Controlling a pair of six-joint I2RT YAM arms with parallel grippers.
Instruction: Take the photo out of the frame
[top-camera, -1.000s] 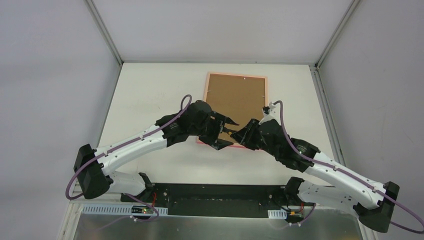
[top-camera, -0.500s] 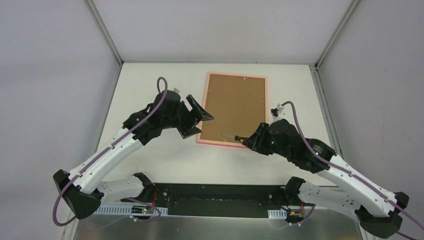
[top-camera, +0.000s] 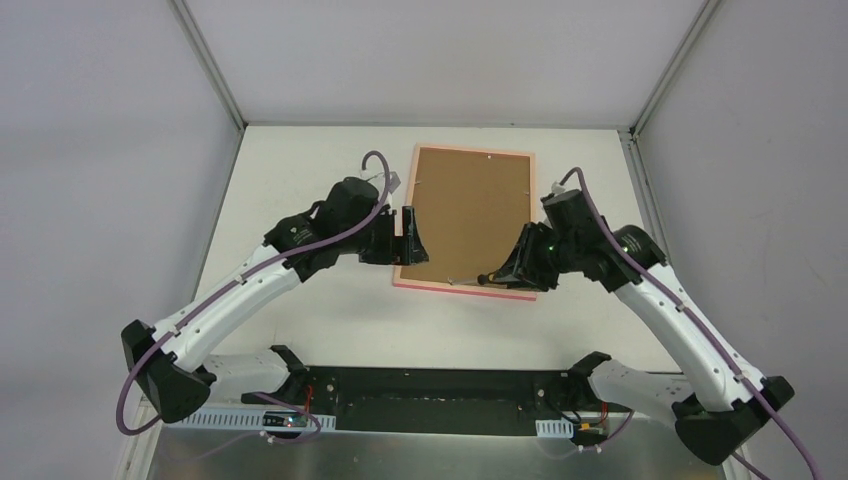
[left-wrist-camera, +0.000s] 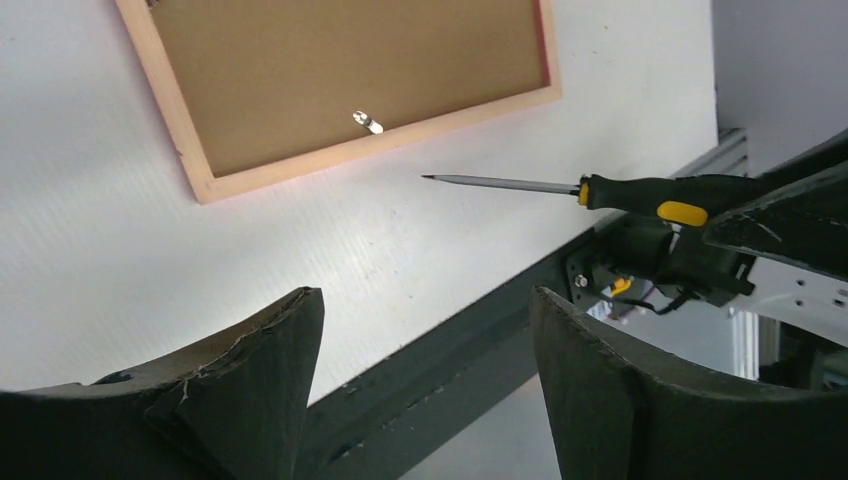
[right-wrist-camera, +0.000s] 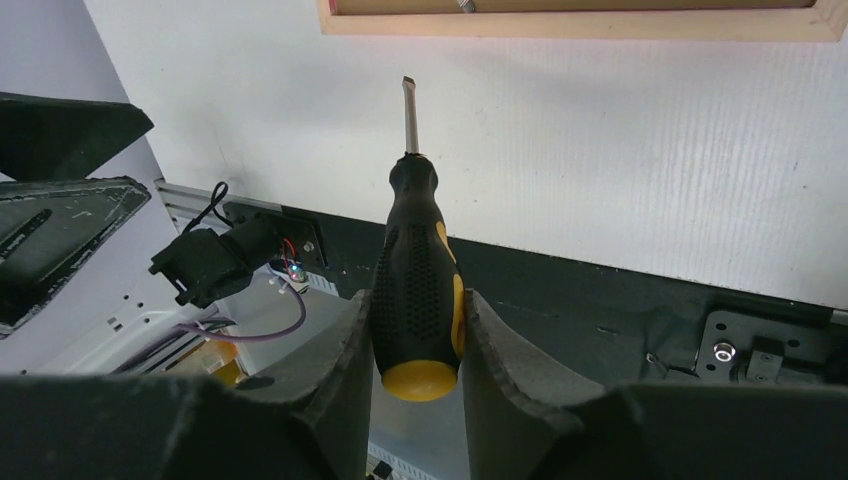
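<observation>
The left gripper (left-wrist-camera: 428, 300) holds its two dark fingers (left-wrist-camera: 270, 340) spread wide with nothing between them. It hangs by the left long edge of the thin pink rectangular picture frame (top-camera: 430, 286), close to the frame's near-left corner. The right gripper (right-wrist-camera: 415, 300) has its fingers (right-wrist-camera: 490, 340) pressed in on the handle of a black-and-yellow-handled screwdriver (right-wrist-camera: 415, 280). The steel shaft runs to the left, and its flat tip stops just short of the frame's near rim, apart from it. The frame lies flat and back-up on the white table (top-camera: 300, 190), toward the far middle. Its brown backing board (top-camera: 470, 210) fills the rim, and a small metal tab (left-wrist-camera: 367, 122) sits on the board just inside the near edge. The photo cannot be seen from this side. Left of the frame the table runs bare to the grey side wall (top-camera: 110, 160), giving the left arm wide room. Nearer than the frame, a bare band reaches back to the black base rail (top-camera: 440, 385). Right of the frame only a narrower strip separates it from the table's metal edge. The right arm's wrist reaches in over that strip and over the frame's near-right corner. The frame's far edge lies near the back wall. The two grippers flank the frame's near edge, well apart from each other.
</observation>
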